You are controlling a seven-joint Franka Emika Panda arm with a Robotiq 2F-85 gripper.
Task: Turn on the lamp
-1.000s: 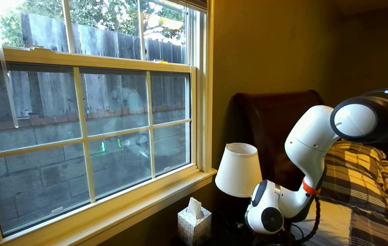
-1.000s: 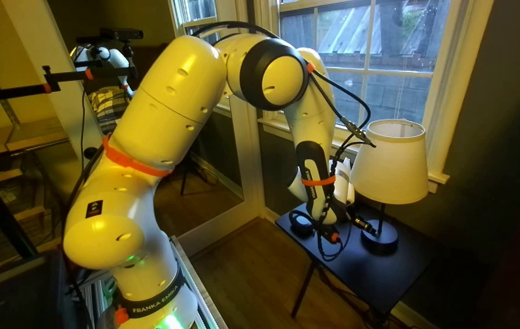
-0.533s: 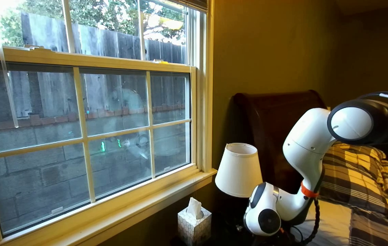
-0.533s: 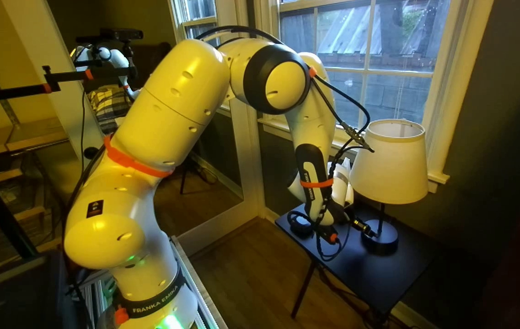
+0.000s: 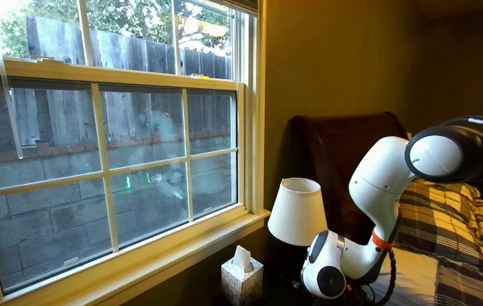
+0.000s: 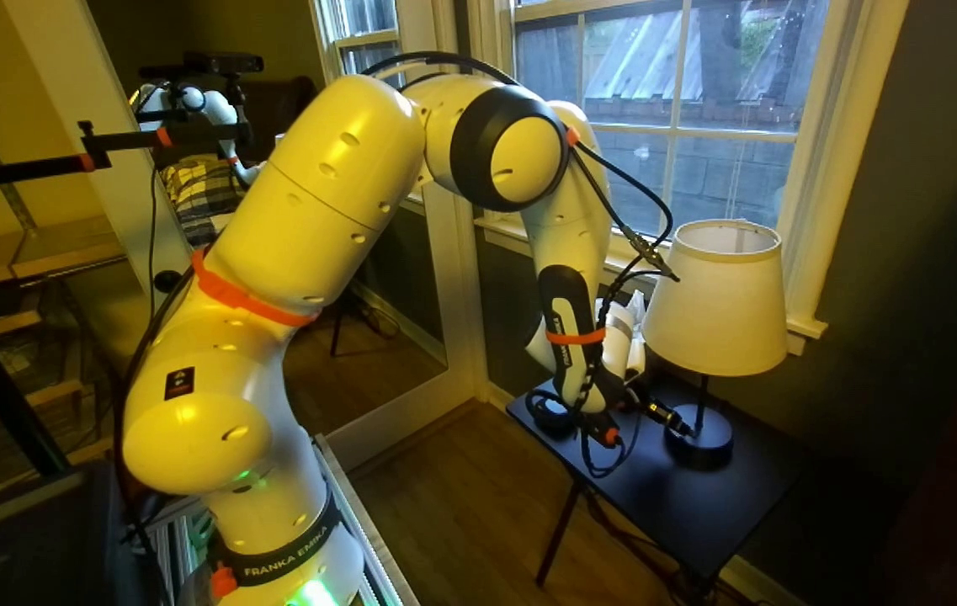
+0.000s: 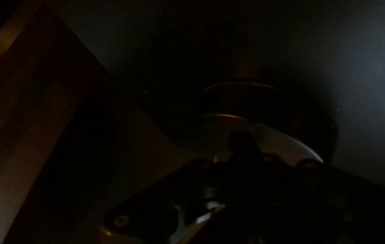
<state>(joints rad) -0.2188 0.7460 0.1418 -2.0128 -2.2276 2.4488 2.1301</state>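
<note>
The lamp has a cream-white tapered shade, seen in both exterior views (image 5: 297,212) (image 6: 718,303). Its thin dark pole rises from a round black base (image 6: 699,442) on a small black table (image 6: 672,497). I see no glow inside the shade. In the wrist view the base (image 7: 280,108) is a dark disc with a bright rim. My gripper (image 6: 684,427) points at the base from the side, its tip at or very near it; contact cannot be told. In the dark wrist view its fingers (image 7: 243,140) look shut together as one narrow tip, with nothing seen between them.
A patterned tissue box (image 5: 242,280) stands on the table beside the lamp, below the window sill (image 5: 207,238). The shade overhangs near my wrist. Loose cables (image 6: 604,454) hang under the wrist. A bed (image 5: 445,221) and dark headboard (image 5: 343,140) are behind the arm.
The upper arm and elbow have sunk a little and the wrist has shifted slightly away from the lamp. The gripper tip stays near the lamp base. The lamp has not moved.
</note>
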